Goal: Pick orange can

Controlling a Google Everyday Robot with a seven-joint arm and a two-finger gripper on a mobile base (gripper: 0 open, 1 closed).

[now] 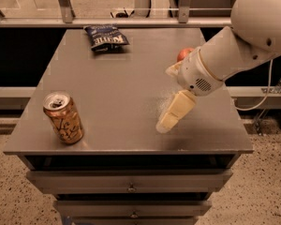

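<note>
The orange can (pixel 63 118) stands upright near the front left corner of the grey table (pixel 126 83); it is copper-orange with a silver top and dark cursive lettering. My gripper (pixel 170 117) hangs from the white arm over the table's front middle-right, well to the right of the can and not touching it. It holds nothing.
A dark blue crisp bag (pixel 105 36) lies at the back of the table. A red apple (pixel 184 54) sits at the back right, partly hidden behind my arm. Drawers (pixel 131 187) run below the table top. A cable (pixel 264 86) hangs at the right.
</note>
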